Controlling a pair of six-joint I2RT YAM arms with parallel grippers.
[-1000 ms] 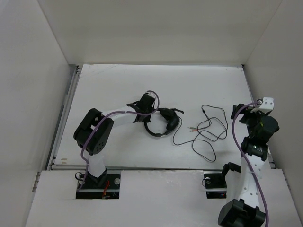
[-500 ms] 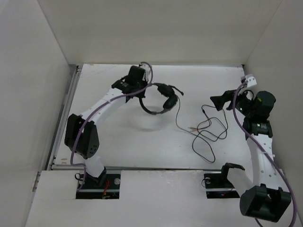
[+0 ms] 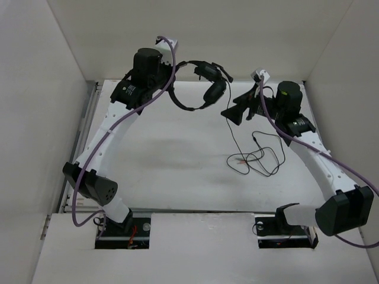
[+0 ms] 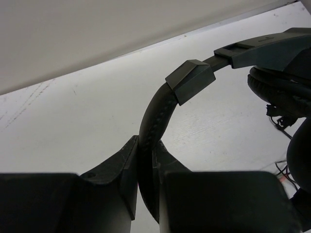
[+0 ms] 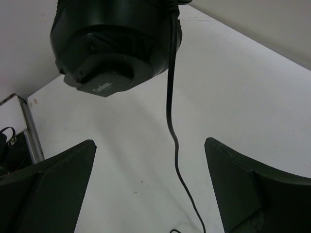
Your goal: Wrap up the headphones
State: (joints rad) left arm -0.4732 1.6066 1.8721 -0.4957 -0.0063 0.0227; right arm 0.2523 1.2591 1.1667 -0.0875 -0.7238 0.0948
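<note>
1. The headphones point(image 3: 212, 90) hang in the air over the far part of the tabletop point(image 3: 148, 160), lifted clear of it.
2. The left gripper point(image 4: 146, 160) is clamped on the headphones' headband point(image 4: 158, 111). In the left wrist view the padded band rises from between its 2 fingers, which press it on both sides.
3. The 2 earcups hang at the end of the headphones away from that grip.
4. The right gripper point(image 3: 234, 111) sits just beside the headphones, nearer the arm bases, with its jaws spread wide and gripping nothing.
5. In the right wrist view 1 earcup point(image 5: 116, 43) hangs above those parted fingers.
6. The cord point(image 3: 231, 127) drops from the headphones and passes between the right gripper's fingers, touching neither.
7. Below the headphones the cord ends in loose loops point(image 3: 263, 163) lying on the tabletop, with the plugs point(image 3: 240, 160) among them.
</note>
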